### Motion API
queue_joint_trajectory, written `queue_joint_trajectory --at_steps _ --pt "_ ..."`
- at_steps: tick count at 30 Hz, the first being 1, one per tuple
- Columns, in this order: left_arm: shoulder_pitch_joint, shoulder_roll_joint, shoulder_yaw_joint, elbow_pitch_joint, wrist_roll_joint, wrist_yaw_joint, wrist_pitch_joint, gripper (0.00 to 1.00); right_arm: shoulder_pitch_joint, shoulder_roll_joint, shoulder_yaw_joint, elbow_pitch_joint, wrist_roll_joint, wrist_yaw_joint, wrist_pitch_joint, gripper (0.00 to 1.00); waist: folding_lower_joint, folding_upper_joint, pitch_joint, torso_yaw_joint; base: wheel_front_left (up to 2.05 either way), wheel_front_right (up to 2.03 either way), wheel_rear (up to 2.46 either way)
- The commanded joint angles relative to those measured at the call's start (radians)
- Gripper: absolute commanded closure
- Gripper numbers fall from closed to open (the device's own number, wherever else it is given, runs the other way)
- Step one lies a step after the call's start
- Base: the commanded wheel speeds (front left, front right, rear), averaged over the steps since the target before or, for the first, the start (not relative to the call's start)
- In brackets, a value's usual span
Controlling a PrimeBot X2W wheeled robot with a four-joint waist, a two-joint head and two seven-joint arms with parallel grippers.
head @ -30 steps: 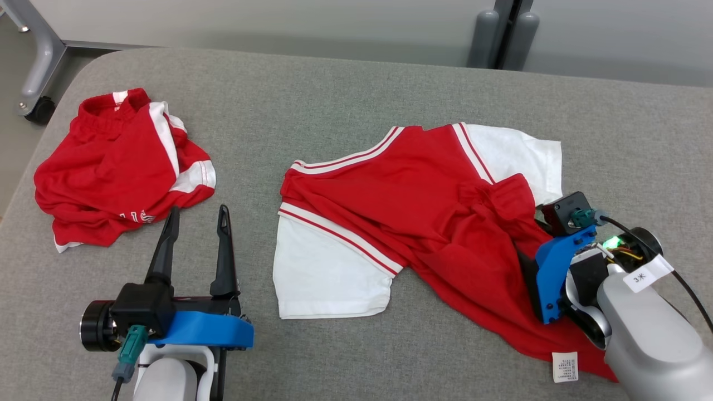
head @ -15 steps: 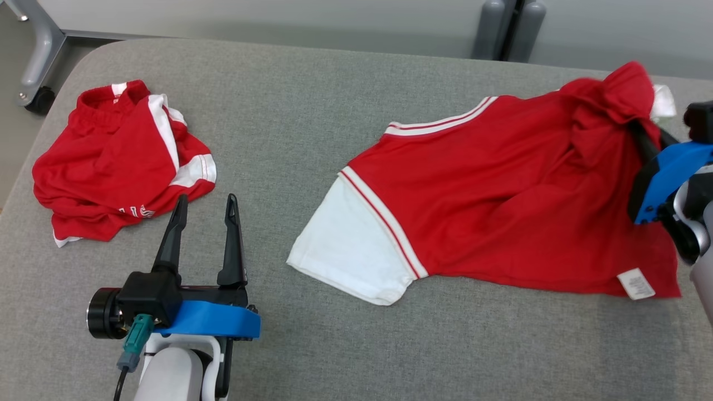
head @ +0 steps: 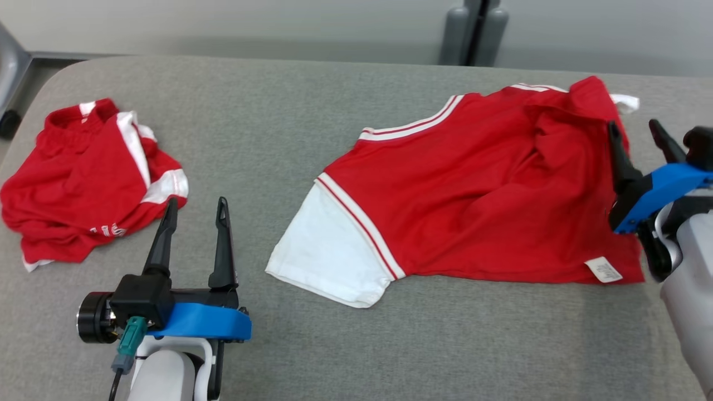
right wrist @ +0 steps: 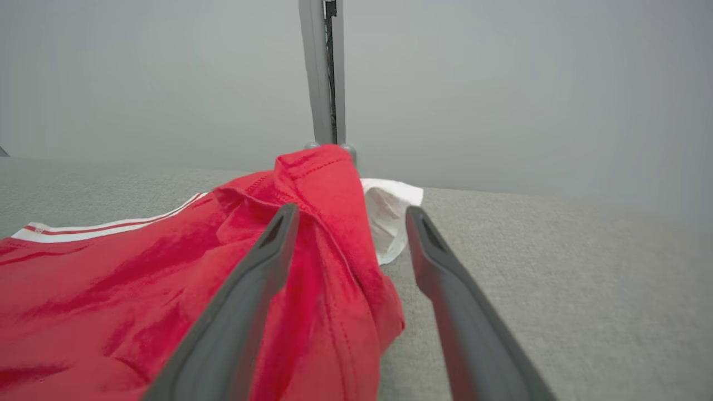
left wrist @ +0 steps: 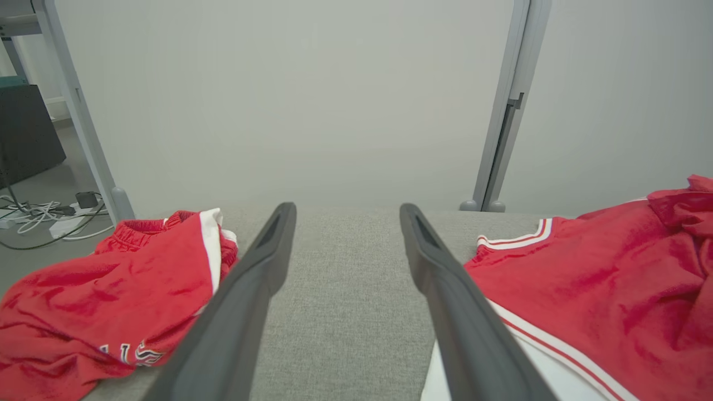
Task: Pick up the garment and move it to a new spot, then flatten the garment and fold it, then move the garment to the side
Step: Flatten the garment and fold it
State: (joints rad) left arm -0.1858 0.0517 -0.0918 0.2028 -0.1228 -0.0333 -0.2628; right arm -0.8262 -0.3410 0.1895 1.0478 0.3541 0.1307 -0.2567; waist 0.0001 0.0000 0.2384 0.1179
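Since the right jaws stand spread, straddling the garment's [head: 473, 184] right edge and pinching nothing, I judge the relocation step complete and flattening in hand; the garment lies right of centre on the desk [head: 334, 83], white sleeve [head: 328, 250] at its near left, far shoulder rumpled, care label [head: 603, 269] at its near right corner; the left jaws are spread and empty, between the garment and the crumpled red shorts [head: 83, 172]; the next move calls for pinching the rumpled edge and drawing it outward until taut.
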Motion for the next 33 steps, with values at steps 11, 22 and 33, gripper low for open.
queue_joint_trajectory --at_steps 11,22,33 --pt "0.070 0.013 0.057 -0.007 0.031 -0.009 -0.003 0.00 0.324 0.101 -0.127 -0.432 -0.051 0.000 -0.009 0.00 -0.0001 0.0000 -0.090 -0.136 0.00 0.00 0.00" --pt "0.083 0.017 0.076 -0.003 0.045 -0.020 -0.003 0.00 0.619 0.241 -0.204 -0.774 -0.171 0.000 0.001 0.00 -0.0001 0.0000 -0.092 -0.166 0.00 0.00 0.00" --pt "0.094 0.013 0.080 0.005 0.054 -0.015 -0.003 0.00 0.780 0.288 -0.218 -0.978 -0.246 0.000 0.080 0.00 -0.0001 0.0000 -0.099 -0.155 0.00 0.00 0.00"
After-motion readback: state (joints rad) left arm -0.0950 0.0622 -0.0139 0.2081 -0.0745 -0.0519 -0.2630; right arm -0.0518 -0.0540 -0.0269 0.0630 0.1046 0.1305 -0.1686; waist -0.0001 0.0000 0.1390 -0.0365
